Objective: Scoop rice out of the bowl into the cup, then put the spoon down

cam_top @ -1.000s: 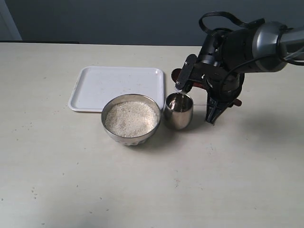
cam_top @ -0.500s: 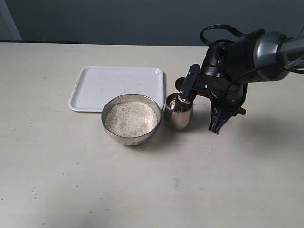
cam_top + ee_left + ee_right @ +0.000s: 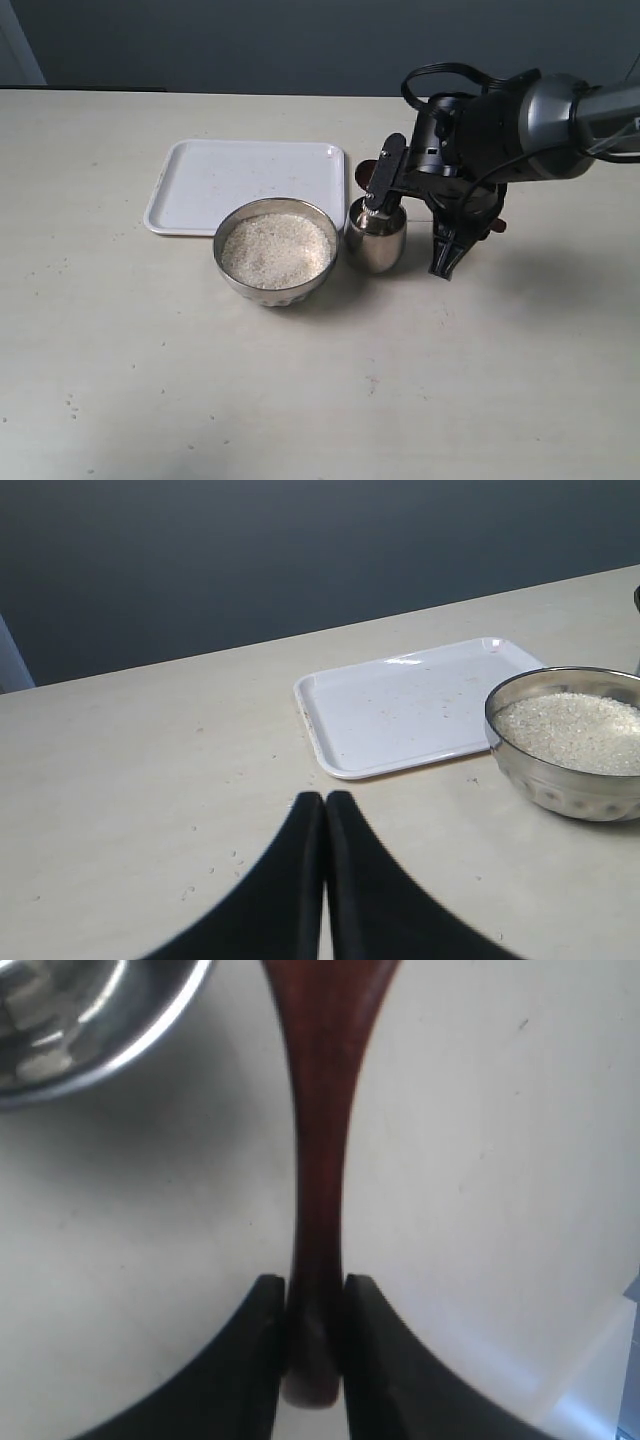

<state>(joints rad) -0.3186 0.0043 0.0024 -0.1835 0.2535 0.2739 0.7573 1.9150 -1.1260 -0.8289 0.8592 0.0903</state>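
Note:
The steel bowl (image 3: pixel 225 262) holds a heap of white rice (image 3: pixel 276 249) at the table's middle. The steel cup (image 3: pixel 376 240) stands just to its right. My right gripper (image 3: pixel 314 1282) is shut on the slim handle of the reddish-brown spoon (image 3: pixel 318 1150), near the handle's end. The cup's rim (image 3: pixel 95 1045) shows close beside the handle. In the exterior view only a bit of the spoon (image 3: pixel 365 172) shows, behind the cup and mostly hidden by the arm. My left gripper (image 3: pixel 325 798) is shut on nothing, well above the table left of the bowl (image 3: pixel 560 780).
A white tray (image 3: pixel 240 180) lies behind the bowl, with nothing on it. The right arm (image 3: pixel 500 130) looms over the table to the right of the cup. Small dark specks dot the table near the left gripper.
The right arm with the spoon dipped slightly right, then shifted back left toward the cup. Bowl, cup and tray have not moved.

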